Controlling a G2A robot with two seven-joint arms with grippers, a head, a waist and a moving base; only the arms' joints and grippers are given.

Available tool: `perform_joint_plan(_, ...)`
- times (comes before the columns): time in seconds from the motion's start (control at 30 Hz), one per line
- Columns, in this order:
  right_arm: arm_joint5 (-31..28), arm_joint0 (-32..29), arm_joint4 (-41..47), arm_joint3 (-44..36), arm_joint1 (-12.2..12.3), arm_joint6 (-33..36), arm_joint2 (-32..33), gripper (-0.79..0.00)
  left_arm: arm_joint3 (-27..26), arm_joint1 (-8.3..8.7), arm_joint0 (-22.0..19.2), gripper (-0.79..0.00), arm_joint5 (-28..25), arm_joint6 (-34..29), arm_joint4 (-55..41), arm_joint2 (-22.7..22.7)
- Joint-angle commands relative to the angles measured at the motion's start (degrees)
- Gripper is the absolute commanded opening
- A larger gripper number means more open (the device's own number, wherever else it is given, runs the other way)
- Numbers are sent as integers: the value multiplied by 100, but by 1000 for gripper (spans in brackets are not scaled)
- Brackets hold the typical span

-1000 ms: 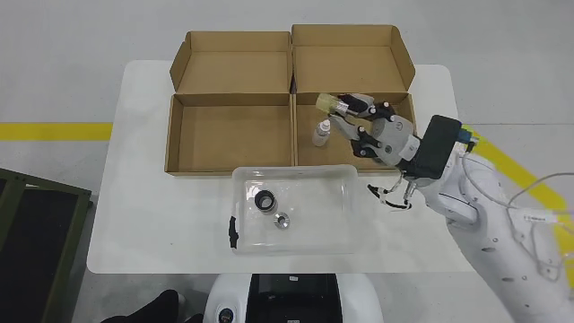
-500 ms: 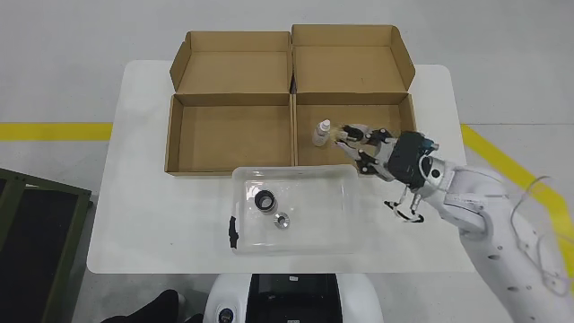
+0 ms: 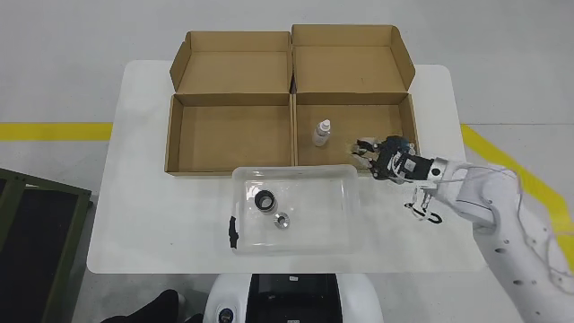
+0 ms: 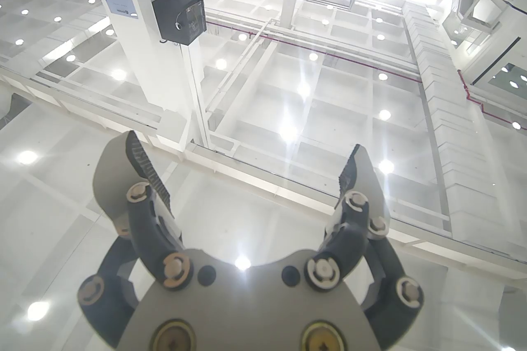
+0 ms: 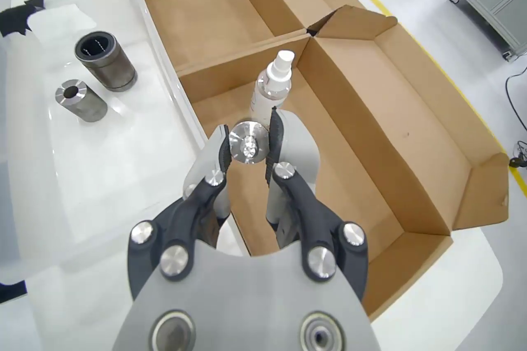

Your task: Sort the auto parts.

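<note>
My right gripper is shut on a small round silver metal part, held above the front of the right cardboard box. In the top view this gripper hangs over that box's near right corner. A white spray bottle stands upright in the same box, just beyond the fingers. In the clear plastic tray stand a dark cylindrical bushing and a smaller silver cylinder. My left gripper is open, holds nothing and points up at the ceiling.
The left cardboard box is open with a bare floor. Both boxes' lids stand open at the back. The tray sits in front of the boxes, with a black piece on its left rim. Bare white table lies left of the tray.
The right gripper has travelled from over the back of the right box to its near right corner and turned, still closed.
</note>
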Motion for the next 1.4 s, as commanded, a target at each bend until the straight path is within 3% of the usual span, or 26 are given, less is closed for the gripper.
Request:
perform_joint_plan(0.0, -12, 118, -43, 125, -13, 60, -81, -785, 0, 0, 0, 0, 0, 0, 0, 0)
perform_joint_plan(0.73, -328, 1969, -626, 1788, -333, 724, -1455, -785, 0, 0, 0, 0, 0, 0, 0, 0)
perform_joint_plan(1.17, -569, 2680, -651, 2664, -579, 794, -2167, -785, 0, 0, 0, 0, 0, 0, 0, 0)
perform_joint_plan(1.37, -567, 2845, -649, 2918, -662, 809, -2356, -677, 0, 0, 0, 0, 0, 0, 0, 0)
